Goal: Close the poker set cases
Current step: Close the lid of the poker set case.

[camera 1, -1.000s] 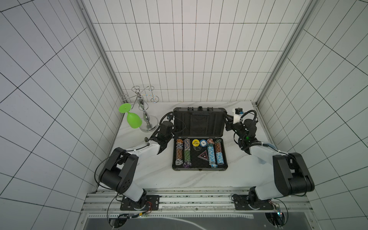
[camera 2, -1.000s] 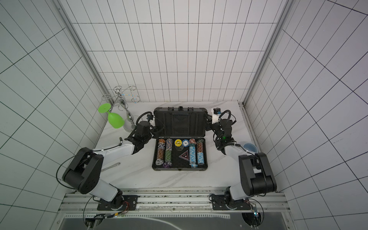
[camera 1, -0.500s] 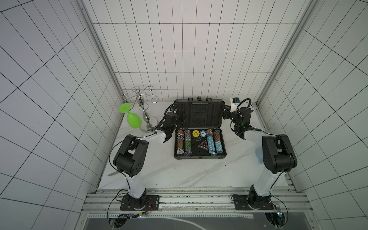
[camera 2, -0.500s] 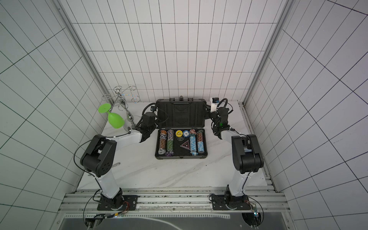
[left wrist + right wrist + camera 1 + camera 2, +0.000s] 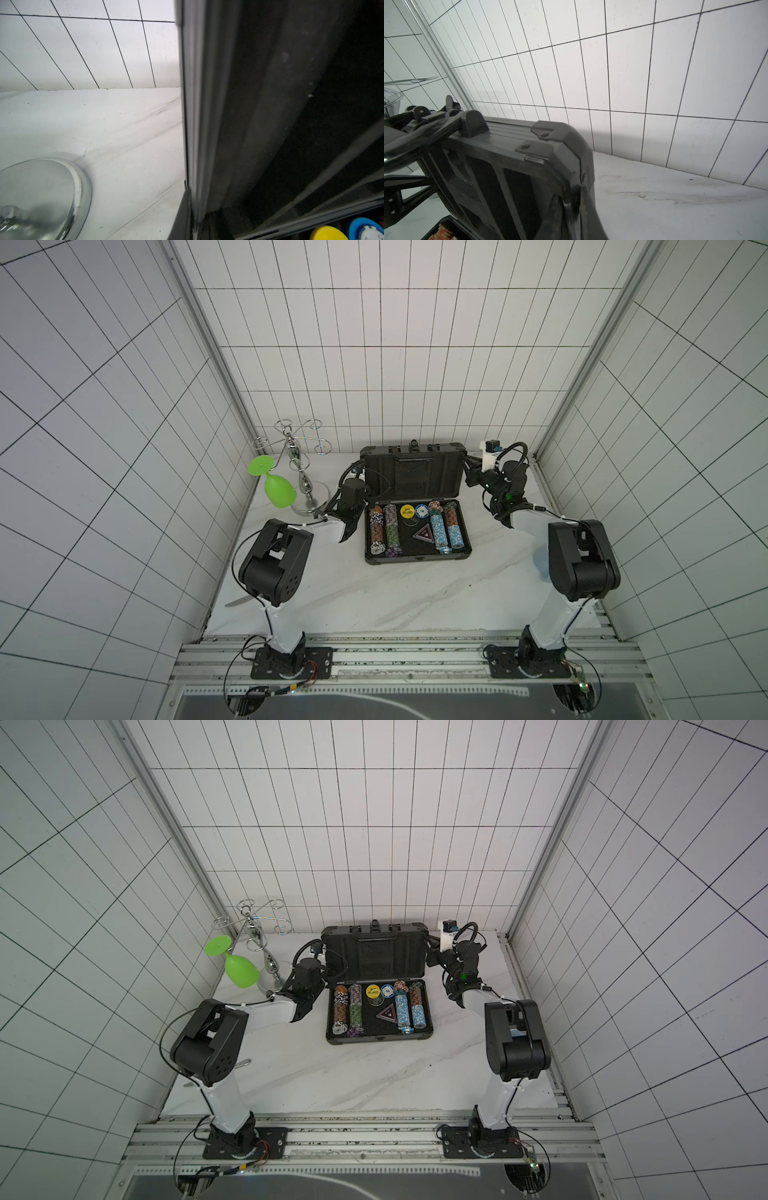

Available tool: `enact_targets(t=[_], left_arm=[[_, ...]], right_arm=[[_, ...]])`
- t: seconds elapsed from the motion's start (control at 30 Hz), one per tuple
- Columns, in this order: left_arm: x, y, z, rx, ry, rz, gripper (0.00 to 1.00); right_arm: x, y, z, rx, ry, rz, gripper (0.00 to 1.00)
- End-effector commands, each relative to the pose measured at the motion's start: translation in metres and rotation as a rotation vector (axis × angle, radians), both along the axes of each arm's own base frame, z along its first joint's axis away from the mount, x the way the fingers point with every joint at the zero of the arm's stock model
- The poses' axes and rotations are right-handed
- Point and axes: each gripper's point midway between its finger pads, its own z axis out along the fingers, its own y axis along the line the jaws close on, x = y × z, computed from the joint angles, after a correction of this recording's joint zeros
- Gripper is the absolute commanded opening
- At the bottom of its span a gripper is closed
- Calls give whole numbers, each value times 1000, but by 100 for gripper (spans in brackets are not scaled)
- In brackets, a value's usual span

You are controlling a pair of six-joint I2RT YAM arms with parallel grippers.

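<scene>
Now, poker case (image 5: 417,559) lid (image 5: 411,477) upright between closed left fingers (image 5: 362,488) and right fingers (image 5: 471,477).

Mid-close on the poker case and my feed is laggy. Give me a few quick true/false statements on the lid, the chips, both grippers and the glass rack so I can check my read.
1. The lid is shut flat on the base. False: it stands raised behind the open base.
2. Rows of chips lie in the base. True.
3. The left gripper is at the lid's left edge and the right gripper is at its right edge. True.
4. The green glass lies on its side beside the base. False: it hangs foot up from the chrome rack.
5. The chrome rack stands on the right arm's side of the base. False: it is on the left arm's side.
</scene>
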Motion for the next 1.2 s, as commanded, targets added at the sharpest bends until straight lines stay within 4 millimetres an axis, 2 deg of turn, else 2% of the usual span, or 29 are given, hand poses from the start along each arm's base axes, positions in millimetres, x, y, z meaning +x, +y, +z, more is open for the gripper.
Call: enact_targets(t=[0.0,0.13,0.2,0.3,0.37,0.43,0.6,0.83,0.97,1.07,1.17], left_arm=[[2,-1,114,-184,-327,10,4],[-9,4,113,-203,-327,15,39],[-16,6,114,-215,-332,12,50],[-28,8,120,-237,-350,-4,61],[-38,7,123,-240,-347,-26,73],[-48,9,122,-240,-336,-35,77],[-77,19,121,-235,-319,-34,77],[-123,40,117,-234,-253,3,77],[-148,58,133,-266,-273,51,78],[-157,62,145,-286,-298,49,78],[-157,56,143,-290,-284,23,78]], right_arm=[[-44,7,88,40,-297,81,10],[-56,7,87,33,-299,89,10],[-61,6,86,32,-296,88,10],[-69,4,81,26,-287,76,10],[-75,3,75,20,-273,69,10],[-81,1,69,15,-259,61,10],[-101,-3,49,14,-211,51,10],[-133,-8,6,31,-76,0,10],[-154,-16,-17,67,-2,-59,10],[-167,-14,-30,69,37,-69,10],[-175,-13,-44,68,72,-72,10]])
